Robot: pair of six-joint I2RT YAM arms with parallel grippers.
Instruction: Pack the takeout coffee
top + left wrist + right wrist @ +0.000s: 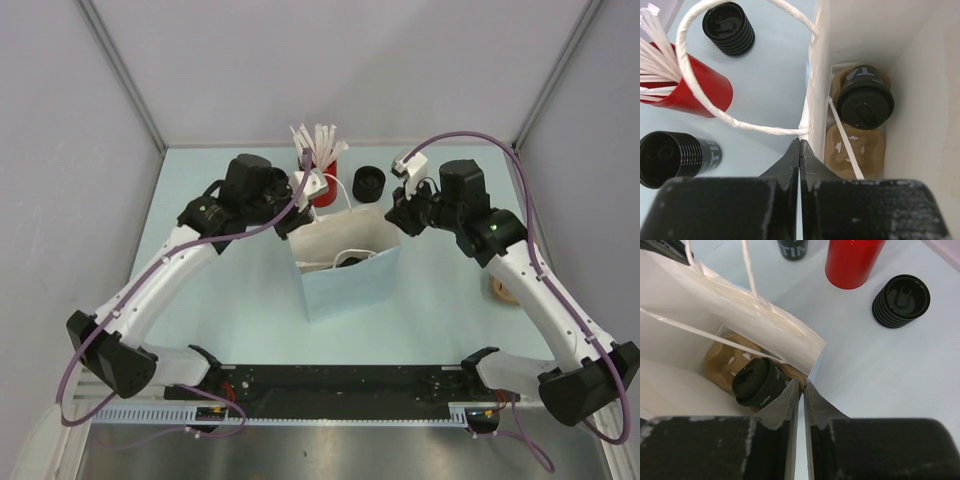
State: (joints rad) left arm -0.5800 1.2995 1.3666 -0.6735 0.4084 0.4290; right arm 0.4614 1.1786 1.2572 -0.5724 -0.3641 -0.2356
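Observation:
A white paper bag [350,285] stands open mid-table. In it lies a tan two-hole tray [855,152] with one black takeout coffee [865,102] seated in its right hole. My left gripper [800,143] is shut on the bag's left rear rim, just below the rope handle [695,90]. My right gripper [803,385] is pinched on the bag's right rear corner, with the packed cup [758,382] just inside. A second black cup [369,183] stands on the table behind the bag. A third [672,157] stands upright near the left gripper.
A red cup [323,188] of white sticks stands behind the bag, between the two grippers [293,220] [397,222]. A tan ring-shaped object [500,291] lies under the right arm. Grey walls close the table off at the left, back and right.

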